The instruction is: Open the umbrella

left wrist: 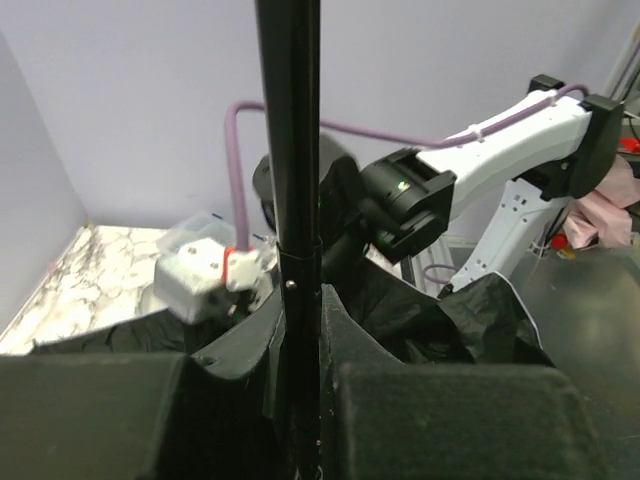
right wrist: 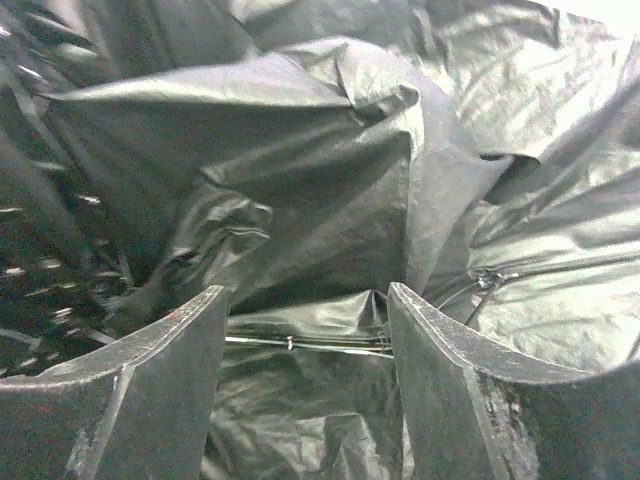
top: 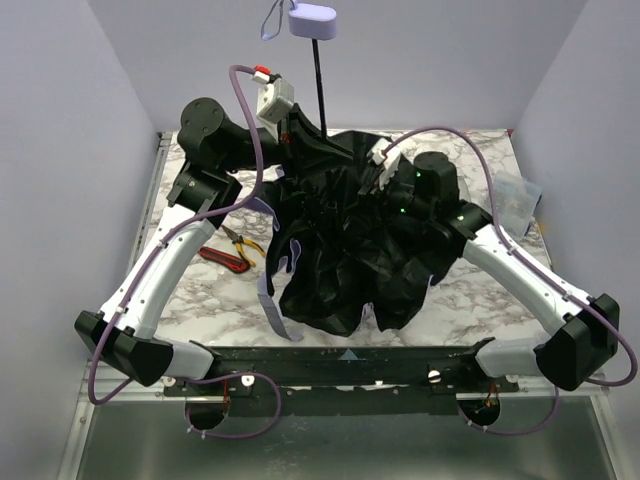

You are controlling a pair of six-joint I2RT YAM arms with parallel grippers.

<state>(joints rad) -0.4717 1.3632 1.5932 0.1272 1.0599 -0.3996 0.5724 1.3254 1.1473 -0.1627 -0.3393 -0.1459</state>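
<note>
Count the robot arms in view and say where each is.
2. The left arm reaches to the umbrella shaft at back left; the right arm reaches into the black canopy from the right.

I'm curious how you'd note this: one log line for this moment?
left hand: shut on umbrella shaft | right hand: open, at black canopy | umbrella: slack, not opened
</note>
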